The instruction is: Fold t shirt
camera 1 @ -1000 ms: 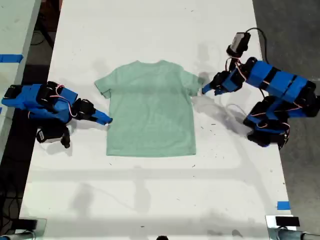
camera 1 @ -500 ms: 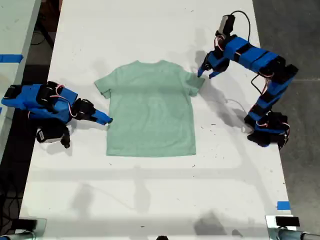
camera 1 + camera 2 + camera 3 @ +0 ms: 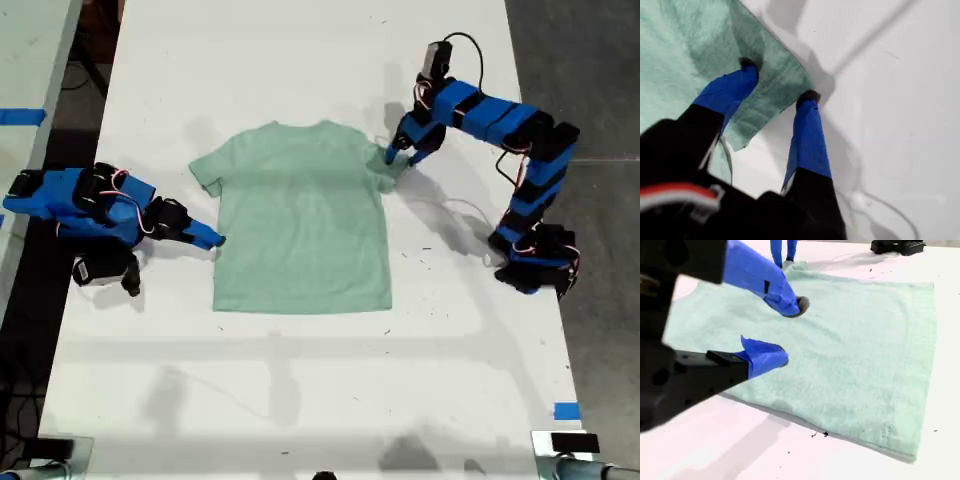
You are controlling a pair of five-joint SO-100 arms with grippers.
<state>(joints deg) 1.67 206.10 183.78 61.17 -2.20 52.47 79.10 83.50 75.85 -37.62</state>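
Note:
The pale mint-green t shirt (image 3: pixel 300 220) lies flat on the white table (image 3: pixel 300 400), neck toward the exterior view's top. My first gripper (image 3: pixel 398 153) stands open over the sleeve on the exterior view's right. In the first wrist view that gripper (image 3: pixel 777 80) has one fingertip (image 3: pixel 747 65) pressed on the cloth (image 3: pixel 685 35) and the other at the sleeve's edge. My second gripper (image 3: pixel 212 240) sits low at the shirt's side edge on the exterior view's left. Its wrist view shows the gripper (image 3: pixel 785 332) open just above the cloth (image 3: pixel 855 355), holding nothing.
A thin white cable (image 3: pixel 465 210) lies on the table near the first arm's base (image 3: pixel 535 268). Blue tape (image 3: pixel 566 410) marks the table edge at the exterior view's lower right. A second table with blue tape (image 3: pixel 20 115) borders the exterior view's left; dark floor lies to its right.
The first arm swung from beside the sleeve toward the exterior view's top, then came down with its fingers on the sleeve. The second arm and the shirt's body have stayed put.

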